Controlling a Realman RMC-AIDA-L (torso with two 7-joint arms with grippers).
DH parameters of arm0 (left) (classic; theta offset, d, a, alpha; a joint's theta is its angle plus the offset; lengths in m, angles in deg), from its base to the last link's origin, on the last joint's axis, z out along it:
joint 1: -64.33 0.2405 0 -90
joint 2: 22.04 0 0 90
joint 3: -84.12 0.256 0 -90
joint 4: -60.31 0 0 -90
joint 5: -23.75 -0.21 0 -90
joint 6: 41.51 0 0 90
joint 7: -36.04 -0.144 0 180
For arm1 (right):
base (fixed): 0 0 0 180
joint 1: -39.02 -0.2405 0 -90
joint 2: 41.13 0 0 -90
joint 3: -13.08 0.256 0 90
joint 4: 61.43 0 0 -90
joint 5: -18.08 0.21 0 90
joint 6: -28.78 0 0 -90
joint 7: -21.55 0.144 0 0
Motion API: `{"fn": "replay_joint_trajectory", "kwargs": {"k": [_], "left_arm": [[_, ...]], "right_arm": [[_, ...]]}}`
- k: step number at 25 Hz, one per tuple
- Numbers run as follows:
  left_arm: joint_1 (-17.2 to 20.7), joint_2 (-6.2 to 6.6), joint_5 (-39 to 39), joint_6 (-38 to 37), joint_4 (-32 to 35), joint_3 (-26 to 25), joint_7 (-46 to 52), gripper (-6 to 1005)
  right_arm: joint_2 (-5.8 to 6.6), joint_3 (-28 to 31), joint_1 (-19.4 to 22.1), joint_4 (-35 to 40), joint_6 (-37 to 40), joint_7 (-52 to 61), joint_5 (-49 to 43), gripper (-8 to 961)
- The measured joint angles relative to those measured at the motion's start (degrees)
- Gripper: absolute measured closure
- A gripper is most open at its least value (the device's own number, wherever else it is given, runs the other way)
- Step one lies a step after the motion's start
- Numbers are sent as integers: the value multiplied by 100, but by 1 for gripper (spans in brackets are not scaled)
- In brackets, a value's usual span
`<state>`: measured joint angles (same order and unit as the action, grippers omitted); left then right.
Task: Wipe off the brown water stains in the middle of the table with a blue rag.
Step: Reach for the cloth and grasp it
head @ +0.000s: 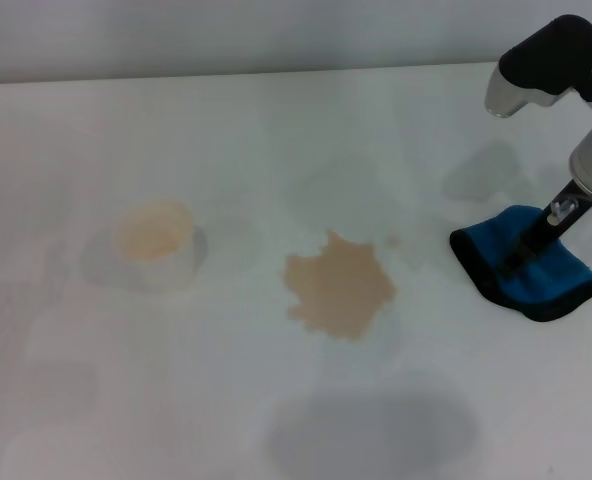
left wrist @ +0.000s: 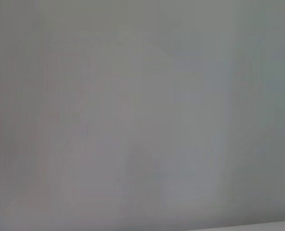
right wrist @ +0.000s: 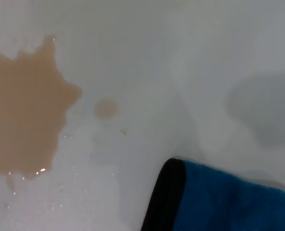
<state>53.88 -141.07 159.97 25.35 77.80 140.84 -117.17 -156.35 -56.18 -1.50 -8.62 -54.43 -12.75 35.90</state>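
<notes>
The brown water stains (head: 339,283) lie in the middle of the white table (head: 276,130), with a tiny satellite spot (head: 392,241) at their far right; both show in the right wrist view, stains (right wrist: 22,110) and spot (right wrist: 106,108). The blue rag (head: 536,278) with black edging lies bunched on the table to the right of the stains, apart from them, and also shows in the right wrist view (right wrist: 229,202). My right gripper (head: 529,250) comes down from the right onto the rag's middle and is closing on it. The left gripper is out of view.
A white paper cup (head: 154,240) with a beige inside stands left of the stains. The table's far edge (head: 276,75) runs along the back. The left wrist view shows only a plain grey-white surface (left wrist: 142,115).
</notes>
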Motion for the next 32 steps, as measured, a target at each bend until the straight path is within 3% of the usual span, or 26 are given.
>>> {"fn": "replay_joint_trajectory", "kwargs": {"k": [12, 20, 25, 32], "left_arm": [[-4, -6, -8, 3, 0, 15, 2, 122], [-45, 3, -9, -14, 0, 15, 2, 121], [-70, 12, -9, -32, 0, 15, 2, 122], [-65, 12, -8, -47, 0, -3, 2, 122]], "right_arm": [[9, 1, 0, 44, -52, 52, -170, 368], [9, -108, -31, 18, -85, 30, -174, 536], [-2, -253, -9, -4, -82, 52, -228, 778], [-9, -372, 19, 206, -29, 58, -244, 838]]}}
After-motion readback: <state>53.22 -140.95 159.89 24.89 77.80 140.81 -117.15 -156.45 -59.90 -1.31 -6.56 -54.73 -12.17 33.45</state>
